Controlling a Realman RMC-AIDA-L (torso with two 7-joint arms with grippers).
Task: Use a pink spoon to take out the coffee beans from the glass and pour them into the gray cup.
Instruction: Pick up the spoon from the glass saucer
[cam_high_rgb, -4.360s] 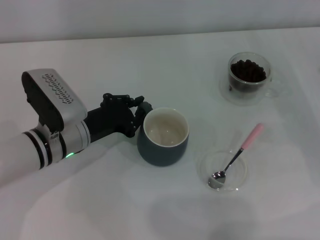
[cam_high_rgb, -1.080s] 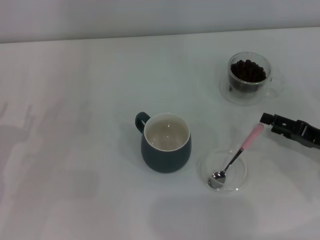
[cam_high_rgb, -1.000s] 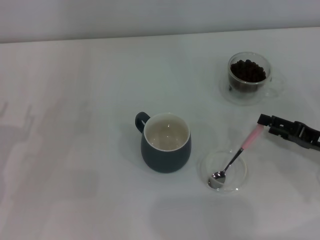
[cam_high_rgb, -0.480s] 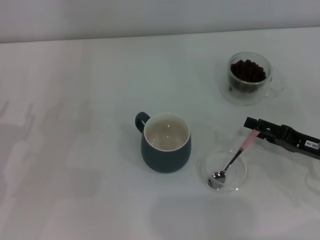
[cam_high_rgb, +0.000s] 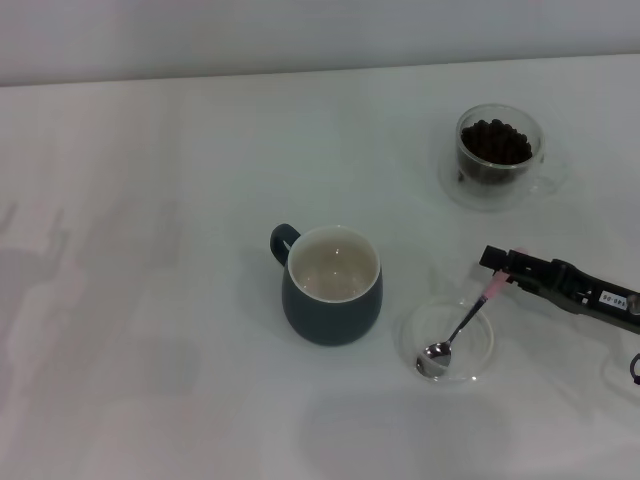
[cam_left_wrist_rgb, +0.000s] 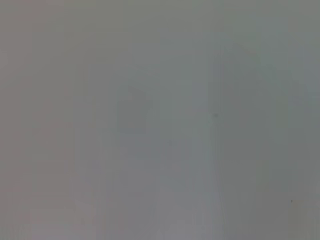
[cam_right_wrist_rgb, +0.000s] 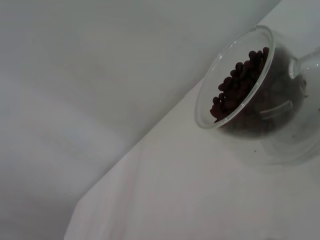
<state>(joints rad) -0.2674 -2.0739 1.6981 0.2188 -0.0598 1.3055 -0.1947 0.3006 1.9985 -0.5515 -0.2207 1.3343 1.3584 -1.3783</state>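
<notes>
The pink spoon (cam_high_rgb: 462, 324) lies with its silver bowl in a flat glass saucer (cam_high_rgb: 481, 360), its pink handle pointing to the back right. My right gripper (cam_high_rgb: 497, 262) reaches in from the right and sits across the pink handle just below its top end, which still shows. The gray cup (cam_high_rgb: 332, 286) stands empty to the left of the saucer, its handle to the back left. The glass (cam_high_rgb: 499, 149) with the coffee beans (cam_high_rgb: 495, 142) stands at the back right; both also show in the right wrist view, glass (cam_right_wrist_rgb: 280, 125) and beans (cam_right_wrist_rgb: 239, 85). My left gripper is out of view.
The white table (cam_high_rgb: 150, 300) carries everything. The glass stands on a second clear saucer (cam_high_rgb: 452, 187). The left wrist view shows only a blank pale surface.
The left arm, beside the cup 4.4 s ago, has left the view. The right gripper has moved left, from beside the spoon's pink handle to over it.
</notes>
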